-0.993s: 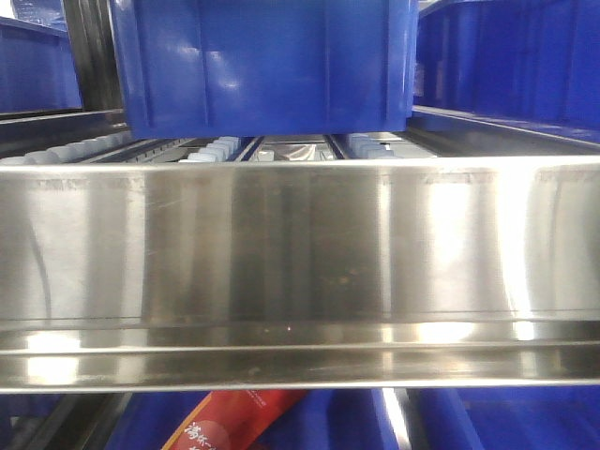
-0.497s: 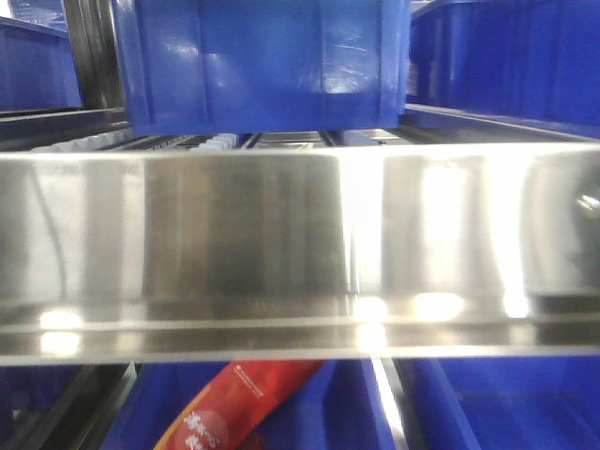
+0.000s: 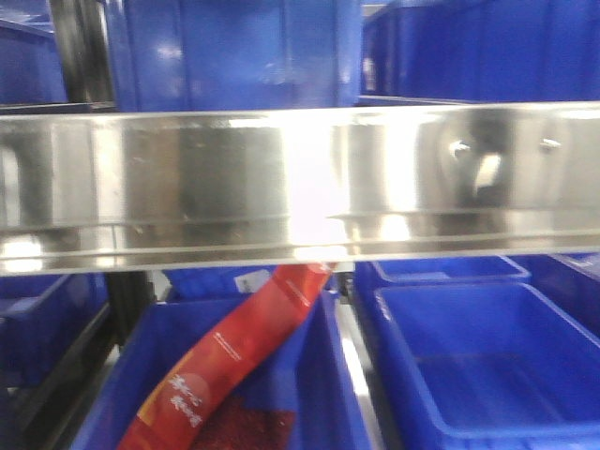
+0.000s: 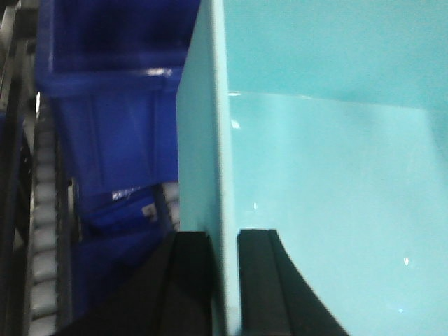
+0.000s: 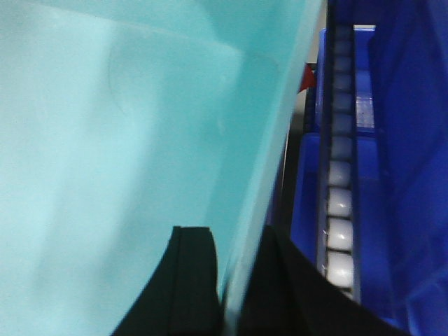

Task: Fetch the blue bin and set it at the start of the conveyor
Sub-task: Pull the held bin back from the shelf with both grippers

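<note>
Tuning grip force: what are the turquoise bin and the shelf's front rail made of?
The turquoise bin looks like moulded plastic with a smooth semi-gloss finish: soft highlights, and a thin even wall pinched by the left hand. The front rail is probably stainless steel, brushed and shiny, with streaky mirror-like reflections.
</note>
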Robot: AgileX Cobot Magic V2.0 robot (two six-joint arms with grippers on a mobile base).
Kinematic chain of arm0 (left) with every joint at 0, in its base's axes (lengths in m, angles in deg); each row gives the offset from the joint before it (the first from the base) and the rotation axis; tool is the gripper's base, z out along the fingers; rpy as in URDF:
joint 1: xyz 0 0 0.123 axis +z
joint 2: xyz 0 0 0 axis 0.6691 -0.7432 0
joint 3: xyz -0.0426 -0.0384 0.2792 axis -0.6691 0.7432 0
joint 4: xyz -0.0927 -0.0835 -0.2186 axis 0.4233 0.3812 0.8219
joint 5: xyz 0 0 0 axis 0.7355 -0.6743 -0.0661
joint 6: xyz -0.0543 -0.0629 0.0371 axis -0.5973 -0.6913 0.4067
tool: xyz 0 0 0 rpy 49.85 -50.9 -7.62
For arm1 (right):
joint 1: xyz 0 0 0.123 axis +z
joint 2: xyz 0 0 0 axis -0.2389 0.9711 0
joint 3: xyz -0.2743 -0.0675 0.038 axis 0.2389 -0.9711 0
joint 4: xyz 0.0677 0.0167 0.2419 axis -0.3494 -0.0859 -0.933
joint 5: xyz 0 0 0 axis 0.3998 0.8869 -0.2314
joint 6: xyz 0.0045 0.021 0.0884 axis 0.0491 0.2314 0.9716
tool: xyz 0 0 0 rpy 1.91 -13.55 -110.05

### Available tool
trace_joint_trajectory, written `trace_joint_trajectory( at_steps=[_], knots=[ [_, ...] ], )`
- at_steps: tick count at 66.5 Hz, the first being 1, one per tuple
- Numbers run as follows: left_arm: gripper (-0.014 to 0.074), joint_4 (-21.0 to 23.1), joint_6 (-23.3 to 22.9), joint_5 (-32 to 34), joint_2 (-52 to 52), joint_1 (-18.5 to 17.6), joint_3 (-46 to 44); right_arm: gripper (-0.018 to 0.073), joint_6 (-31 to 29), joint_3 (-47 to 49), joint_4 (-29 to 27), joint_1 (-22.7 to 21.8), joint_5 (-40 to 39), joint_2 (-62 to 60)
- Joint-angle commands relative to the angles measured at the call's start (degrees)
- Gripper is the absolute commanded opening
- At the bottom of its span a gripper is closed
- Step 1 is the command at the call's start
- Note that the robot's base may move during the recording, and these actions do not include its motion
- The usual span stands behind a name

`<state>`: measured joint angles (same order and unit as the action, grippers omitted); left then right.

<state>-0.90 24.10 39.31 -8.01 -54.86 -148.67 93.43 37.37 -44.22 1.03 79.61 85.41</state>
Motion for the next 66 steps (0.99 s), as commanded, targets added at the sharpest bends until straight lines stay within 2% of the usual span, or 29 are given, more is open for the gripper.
trace_joint_trajectory(
  at_steps=[1,66],
  knots=[
    [-0.0111,1.19,-0.06,7.10,0.72,0.14,-0.38,-0.0153,-1.38,0.32,0.96,-0.39,-0.84,-0.54],
    [-0.0111,1.07,-0.06,6.88,0.72,0.14,-0.38,-0.0153,-1.38,0.32,0.96,-0.39,-1.21,-0.54]
  ],
)
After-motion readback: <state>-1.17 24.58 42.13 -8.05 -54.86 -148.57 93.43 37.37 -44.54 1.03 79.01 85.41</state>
